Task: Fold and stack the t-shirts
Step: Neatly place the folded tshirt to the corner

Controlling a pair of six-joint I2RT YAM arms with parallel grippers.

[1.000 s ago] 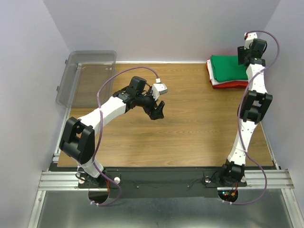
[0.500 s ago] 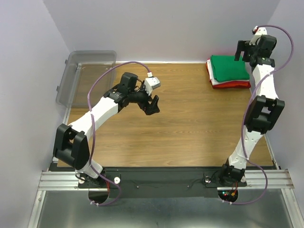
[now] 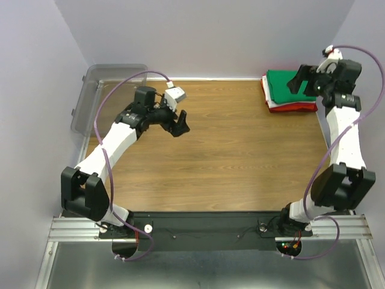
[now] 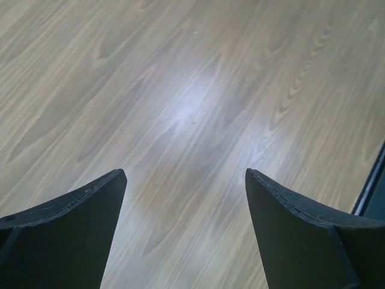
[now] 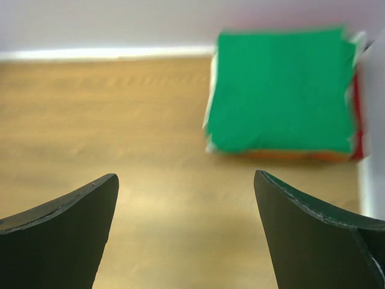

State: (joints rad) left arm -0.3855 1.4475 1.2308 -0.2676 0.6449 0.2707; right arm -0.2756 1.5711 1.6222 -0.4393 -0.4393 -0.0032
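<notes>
Piled at two o'clock on the bench (image 3: 240,162), tight in the far right corner: green shirt (image 3: 290,84) on top, folded to a neat rectangle, with thin slivers of white shirt (image 3: 271,103) and red shirt (image 3: 301,108) peeping out beneath. Probably white in the middle and red at the bottom, though hard to settle from such narrow edges. Tucked into that corner, by the look of it, to leave working room in the middle of the wood. Raised above the pile's three o'clock edge and touching none of the cloth: right end effector (image 3: 298,81), released, jaws spread wide, nothing between them, with the whole green top in plain sight of the wrist camera. Held high like that, most likely, so as not to snag or drag the top layer. Over at ten o'clock, well apart from the shirts and near the bin (image 3: 108,99): left end effector (image 3: 179,123), likewise released and empty, only bare wood grain between its fingers (image 4: 72,223). Judged from the lie of things: all three shirts folded and stacked, nothing left to fold in view, task as good as done. Main risk now: a low sweep across the corner nudging the pile askew.
</notes>
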